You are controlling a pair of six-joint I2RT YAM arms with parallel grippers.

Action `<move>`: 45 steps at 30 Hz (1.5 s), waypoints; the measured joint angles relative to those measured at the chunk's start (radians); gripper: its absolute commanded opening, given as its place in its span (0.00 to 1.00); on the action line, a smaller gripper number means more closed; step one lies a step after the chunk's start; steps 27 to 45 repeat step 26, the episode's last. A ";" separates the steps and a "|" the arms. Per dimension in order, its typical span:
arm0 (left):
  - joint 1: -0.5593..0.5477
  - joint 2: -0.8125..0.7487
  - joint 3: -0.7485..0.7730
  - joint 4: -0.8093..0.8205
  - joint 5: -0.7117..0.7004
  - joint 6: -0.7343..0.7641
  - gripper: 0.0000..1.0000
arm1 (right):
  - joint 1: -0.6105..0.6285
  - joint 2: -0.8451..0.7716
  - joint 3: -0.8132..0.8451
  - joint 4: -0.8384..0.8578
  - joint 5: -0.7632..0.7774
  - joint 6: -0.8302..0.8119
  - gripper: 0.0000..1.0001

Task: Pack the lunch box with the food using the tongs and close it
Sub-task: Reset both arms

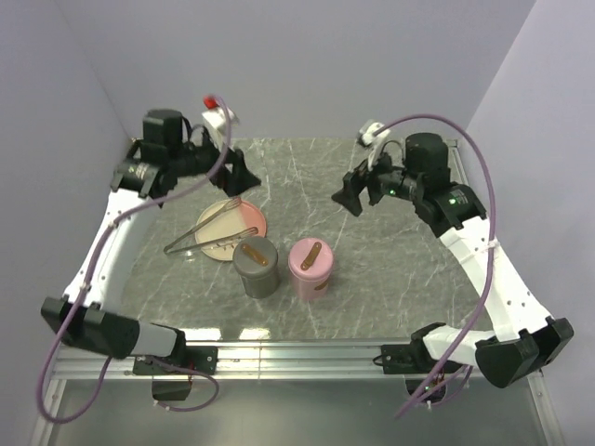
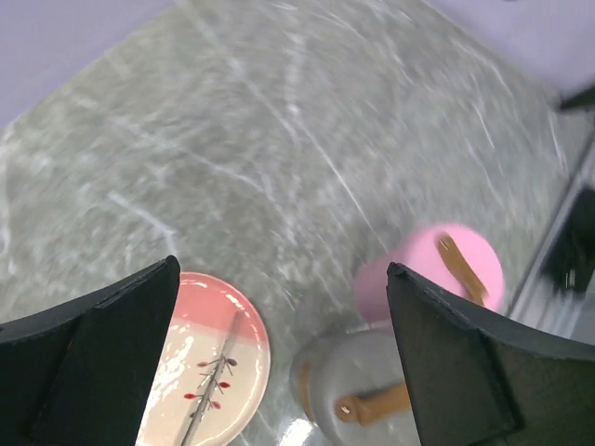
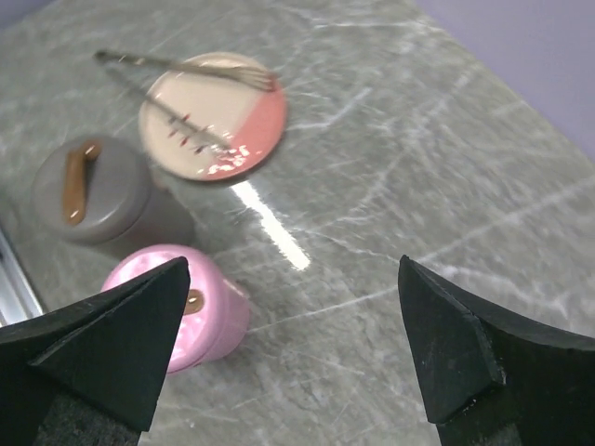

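Left gripper (image 1: 238,178) sits upper left, jaws wide apart with nothing in them. Just below it is the plate (image 1: 257,219), with the tongs (image 1: 214,240) lying across it and their joined end poking off the left rim. I can't spot any food on the plate, so my guess is it's already packed. Bottom centre, the grey box (image 1: 255,257) and pink box (image 1: 310,261) stand side by side, both lids on. Right gripper (image 1: 359,197) is upper right, also spread wide and empty.

What could go wrong from here: a low sweep by either arm could clip a tall box and tip it. A nudge on that overhanging end could also send the tongs skidding. I can't tell if the lids are fully seated.
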 measured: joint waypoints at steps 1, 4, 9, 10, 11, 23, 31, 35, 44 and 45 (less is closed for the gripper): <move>0.035 0.030 0.032 0.007 -0.004 -0.048 0.99 | -0.029 0.000 0.001 0.008 0.002 0.022 1.00; 0.106 0.094 0.060 0.034 -0.044 -0.156 0.99 | -0.114 0.003 -0.001 0.023 0.019 0.098 1.00; 0.140 0.098 -0.039 0.080 -0.182 -0.251 0.99 | -0.234 0.009 -0.065 0.069 0.070 0.214 1.00; 0.140 0.095 -0.064 0.085 -0.209 -0.260 1.00 | -0.255 0.011 -0.090 0.085 0.073 0.235 1.00; 0.139 0.091 -0.085 0.094 -0.228 -0.264 1.00 | -0.277 0.015 -0.116 0.092 0.083 0.255 1.00; 0.142 0.067 -0.276 0.153 -0.354 -0.282 0.99 | -0.355 0.018 -0.316 0.161 0.201 0.373 1.00; 0.142 0.058 -0.278 0.164 -0.357 -0.285 1.00 | -0.355 -0.002 -0.328 0.172 0.203 0.377 1.00; 0.142 0.058 -0.278 0.164 -0.357 -0.285 1.00 | -0.355 -0.002 -0.328 0.172 0.203 0.377 1.00; 0.142 0.058 -0.278 0.164 -0.357 -0.285 1.00 | -0.355 -0.002 -0.328 0.172 0.203 0.377 1.00; 0.142 0.058 -0.278 0.164 -0.357 -0.285 1.00 | -0.355 -0.002 -0.328 0.172 0.203 0.377 1.00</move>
